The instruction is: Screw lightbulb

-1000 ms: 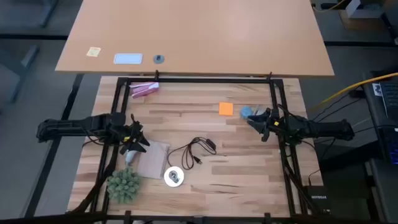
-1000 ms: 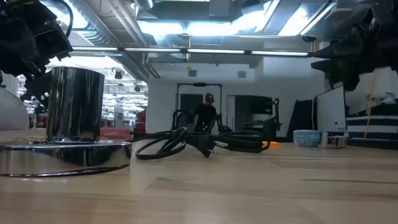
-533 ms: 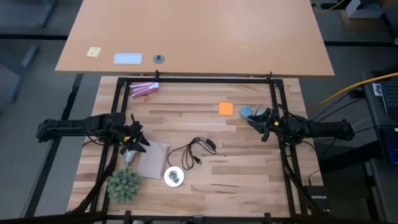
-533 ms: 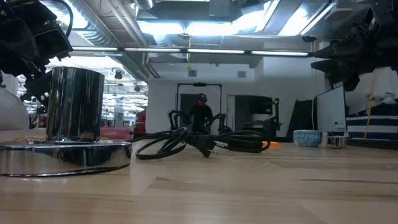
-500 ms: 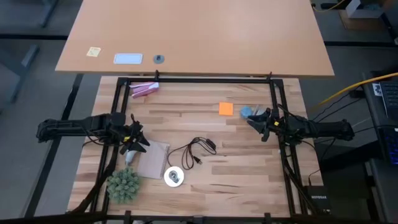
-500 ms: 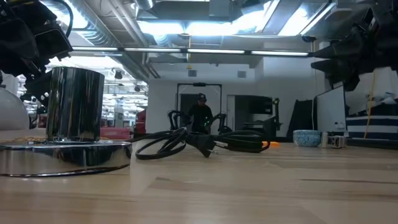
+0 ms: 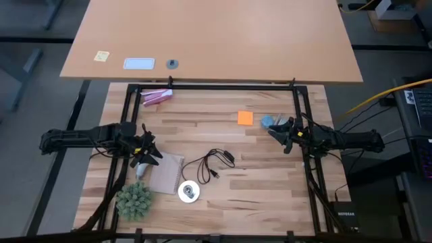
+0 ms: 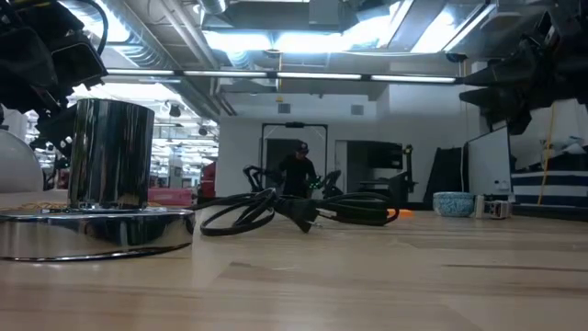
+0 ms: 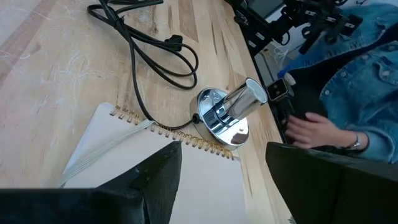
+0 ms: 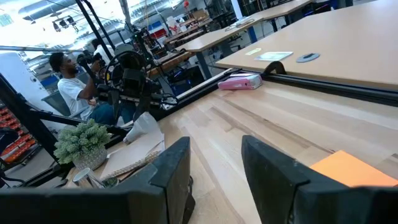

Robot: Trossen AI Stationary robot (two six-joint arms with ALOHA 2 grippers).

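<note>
Surface: wooden tabletop (image 7: 263, 185) inside a black frame is carrying everything; a larger plain desk is lying beyond its far edge.
Change: a person (image 8: 299, 170) deep in the room is shifting slightly in the low view; both arms and all table things are staying put.
Left gripper (image 7: 150, 154): hovering over the spiral notebook (image 7: 165, 174) near the table's left edge, fingers about half open, holding nothing.
Lightbulb (image 7: 140, 170): lying at the notebook's left edge, just beside the left gripper, not gripped.
Socket (image 7: 189, 192): standing near the front edge, its black cord (image 7: 214, 162) looping toward the centre.
Right gripper (image 7: 275, 131): waiting near the right frame rail, fingers parted, empty.
Edges: spiky green plant (image 7: 135, 200) is crowding the front-left corner; orange note (image 7: 245, 118) is sitting near the right gripper.
Open room: bare wood is stretching from the socket to the right rail.
</note>
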